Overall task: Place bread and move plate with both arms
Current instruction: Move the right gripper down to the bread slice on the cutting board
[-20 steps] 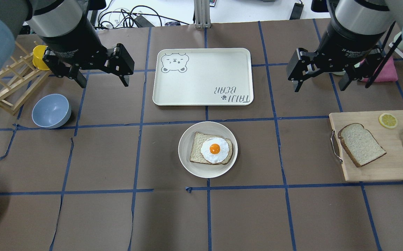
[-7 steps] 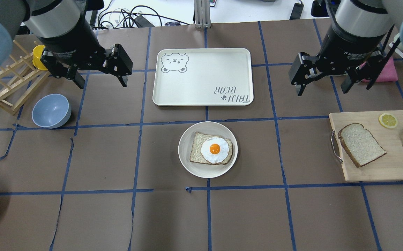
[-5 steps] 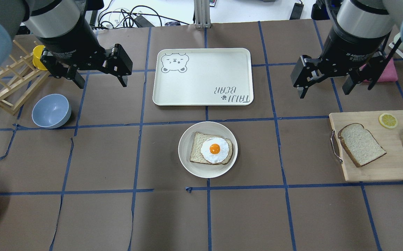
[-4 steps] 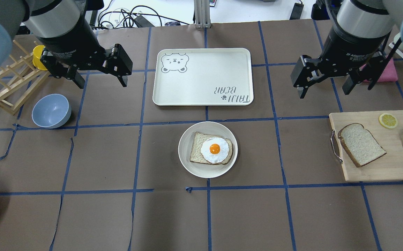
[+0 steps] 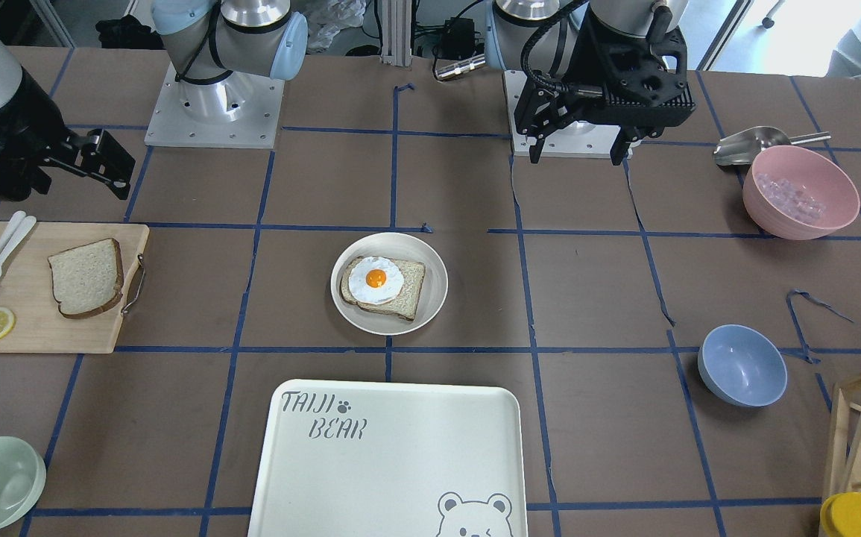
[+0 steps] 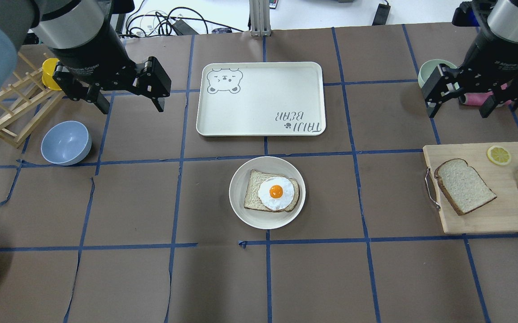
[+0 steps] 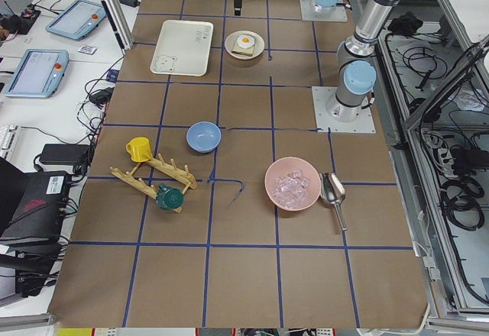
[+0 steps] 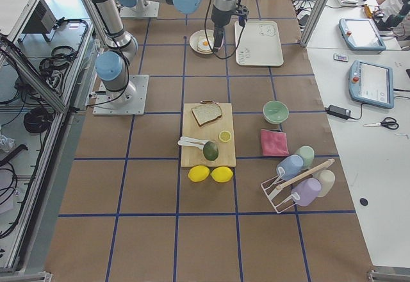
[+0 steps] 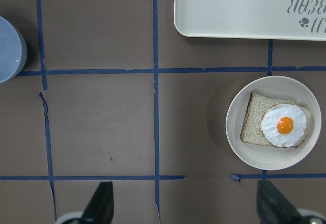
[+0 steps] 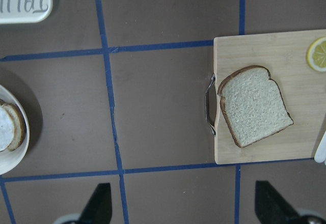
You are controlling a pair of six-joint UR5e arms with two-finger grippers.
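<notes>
Reach phase, it seemed: the right pincer hung spread at upper right, short of the bread on its board at the right edge. The left pincer waited spread, upper left; the plate sat centre. Next: descend and pinch the crust.

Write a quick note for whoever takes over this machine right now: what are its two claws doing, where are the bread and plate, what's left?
Left gripper: open, empty, hovering left of the tray.
Right gripper: open, empty, hovering beside the cutting board.
Bread: flat on the cutting board, ungrasped.
Plate: mid-table, carrying the egg-topped slice.
Done: nothing yet.
Left: place the bread, then move the plate with both grippers.
</notes>
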